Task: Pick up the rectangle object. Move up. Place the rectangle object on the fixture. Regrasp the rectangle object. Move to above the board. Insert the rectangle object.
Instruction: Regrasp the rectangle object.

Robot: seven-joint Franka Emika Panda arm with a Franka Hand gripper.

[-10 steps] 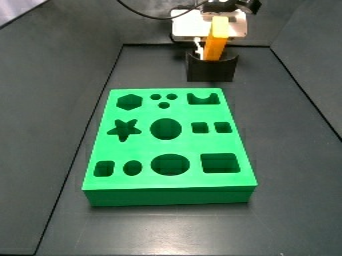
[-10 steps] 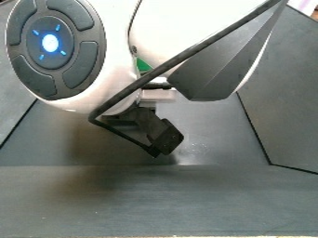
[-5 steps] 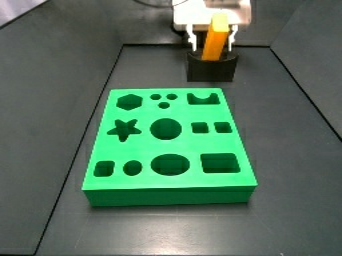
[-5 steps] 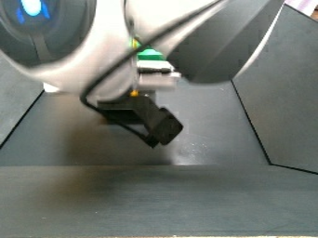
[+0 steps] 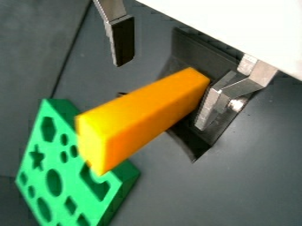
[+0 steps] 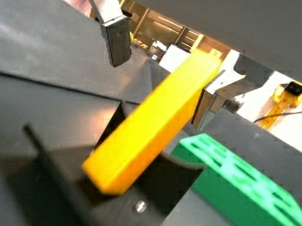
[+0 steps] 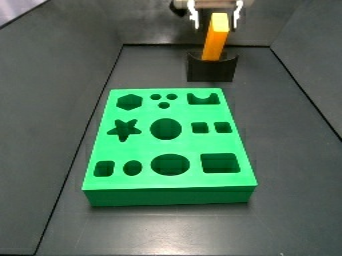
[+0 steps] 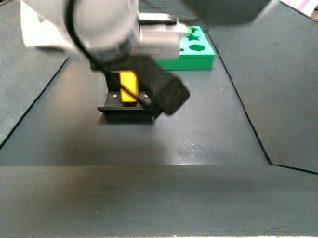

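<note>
The orange-yellow rectangle object [image 7: 214,42] stands on end in the notch of the dark fixture [image 7: 214,68] at the far end of the floor, seen also as rectangle object [image 8: 128,85] on fixture [image 8: 128,112]. My gripper [image 7: 214,12] hangs just above its upper end. In both wrist views the gripper [image 5: 165,88] [image 6: 162,84] is open: one finger [image 5: 116,35] stands well apart from the rectangle object [image 5: 139,119], the other finger [image 5: 216,106] is right beside its upper end. The green board [image 7: 170,148] with its cut-out holes lies nearer the front.
Dark side walls [image 7: 310,110] border the black floor on both sides. The arm's dark link [image 8: 168,88] and white body hang over the fixture in a side view. The board [image 8: 189,51] shows behind them.
The gripper has risen from low over the fixture to above the block's top. The arm that filled a side view has lifted, partly uncovering the fixture and the upright block.
</note>
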